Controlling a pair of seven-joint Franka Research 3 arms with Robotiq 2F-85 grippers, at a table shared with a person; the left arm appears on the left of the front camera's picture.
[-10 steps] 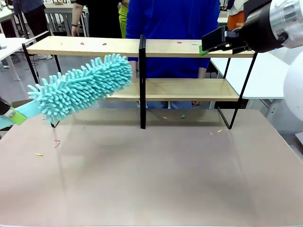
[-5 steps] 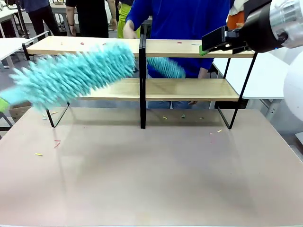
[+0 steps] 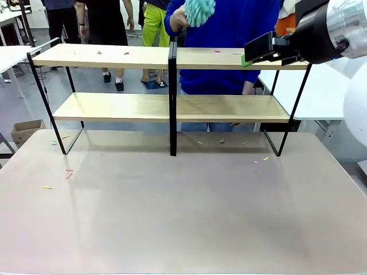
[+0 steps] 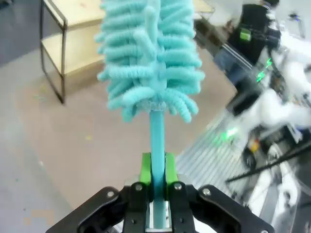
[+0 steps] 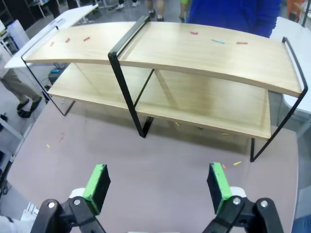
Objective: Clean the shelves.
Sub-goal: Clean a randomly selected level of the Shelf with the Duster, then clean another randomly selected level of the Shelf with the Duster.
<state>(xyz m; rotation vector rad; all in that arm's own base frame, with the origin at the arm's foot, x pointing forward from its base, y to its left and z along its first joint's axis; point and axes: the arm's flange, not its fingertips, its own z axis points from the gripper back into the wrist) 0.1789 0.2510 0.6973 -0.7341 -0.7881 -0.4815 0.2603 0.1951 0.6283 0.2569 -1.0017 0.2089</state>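
The shelves (image 3: 114, 56) stand at 12 o'clock on the table (image 3: 183, 217), feet on the tabletop, with the person in blue directly behind them. One second ago the duster (image 4: 150, 58) lay across the left bay of the shelves. It has since swung out past 9 o'clock of the front view, leaving both left boards in plain sight. The left gripper (image 4: 156, 170) is clenched on the duster's teal handle, which runs upright between the green pads, with the fluffy head above them at 12 o'clock of the left wrist view. One end of the shelves sits at 11 o'clock there, apart from the head. The person's hand (image 3: 179, 20) has risen from behind the upper boards and now holds a second duster (image 3: 199, 11) at 12 o'clock of the front view, above the shelves. The right gripper (image 3: 252, 52) has stayed at 2 o'clock, overlapping the upper right board's front edge in that view. In the right wrist view the right gripper (image 5: 158, 187) is released, pads spread wide with nothing between them, over the table and apart from the shelves. Small coloured scraps (image 5: 194, 33) lie on the upper boards, and more lie on the table.
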